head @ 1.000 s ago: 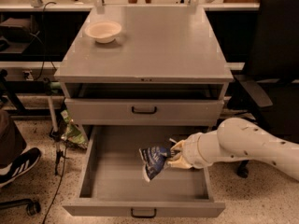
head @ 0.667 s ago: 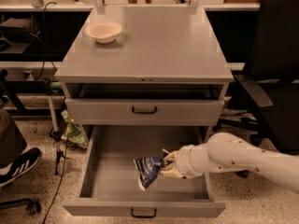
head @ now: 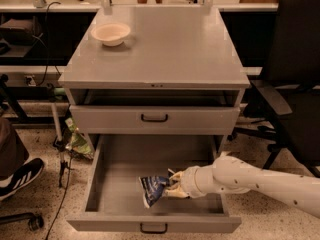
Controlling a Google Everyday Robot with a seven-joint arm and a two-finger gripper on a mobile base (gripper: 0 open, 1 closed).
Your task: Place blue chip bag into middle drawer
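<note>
The blue chip bag (head: pixel 152 188), crumpled dark-blue foil with white print, lies inside the open middle drawer (head: pixel 102 204), low over its floor near the front centre. My gripper (head: pixel 172 186) reaches in from the right on a white arm and is opening at the right end of the bag. The drawer is the lowest one of the grey cabinet, pulled fully out, with a small black handle (head: pixel 153 228) on its front. I cannot tell whether the bag rests on the drawer floor or hangs just above it.
The handled grey drawer (head: pixel 154 118) above is closed. A cream bowl (head: pixel 111 33) sits on the cabinet top. A green-patterned bag (head: pixel 76 141) lies on the floor left of the cabinet. A black office chair (head: pixel 295 89) stands at the right; a shoe (head: pixel 20 176) at the left.
My gripper has moved left and down deeper into the drawer, carrying the blue chip bag with it toward the drawer's front centre.
</note>
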